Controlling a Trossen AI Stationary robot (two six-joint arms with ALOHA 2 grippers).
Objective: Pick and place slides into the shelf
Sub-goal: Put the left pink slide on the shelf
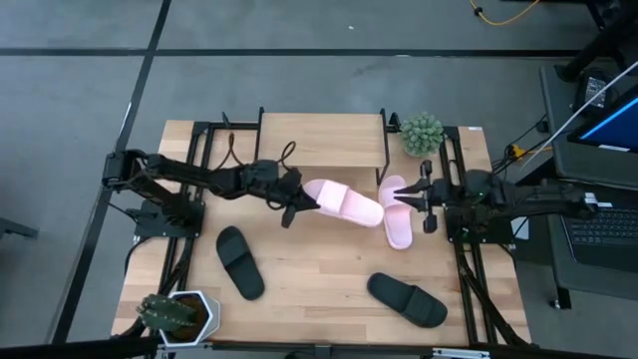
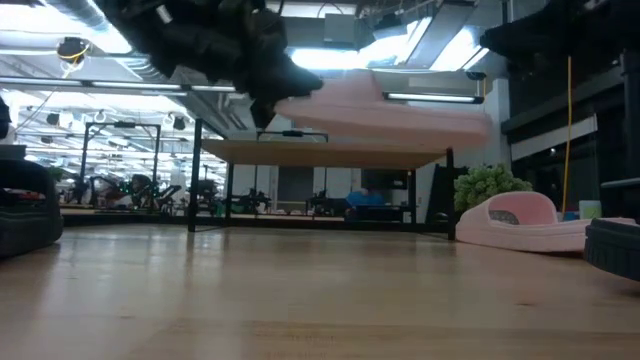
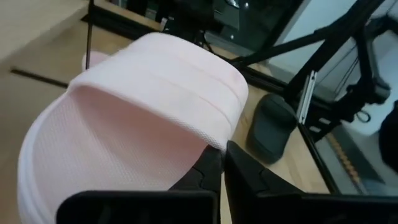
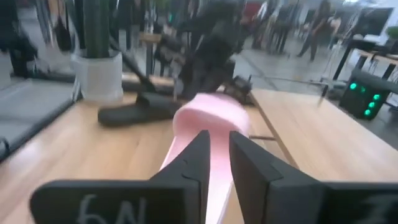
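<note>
My left gripper (image 1: 296,202) is shut on a pale pink slide (image 1: 344,202), which hangs in the air over the middle of the table, in front of the shelf (image 1: 324,140). In the low view this slide (image 2: 400,115) floats level at about the height of the shelf's wood board (image 2: 320,155). The second pink slide (image 1: 397,219) lies sole down on the table. My right gripper (image 1: 423,196) is beside and above it, fingers nearly together (image 4: 216,155), and touches nothing that I can see. Two black slides (image 1: 239,262) (image 1: 407,298) lie flat nearer the near edge. My left gripper pinches the pink slide between its two fingers (image 3: 245,177) at the sole's edge (image 3: 186,149) in front of the strap, toward the toe end. The fingers come from the table's left, slanting slightly down. The slide is lifted clear and lies about level, its heel end pointing away from the gripper.
A small green plant (image 1: 422,133) stands at the shelf's right end, and a potted cactus (image 1: 174,312) sits at the near left corner. Black frame rails run along both table sides. Bare tabletop (image 1: 319,259) lies between the two black slides.
</note>
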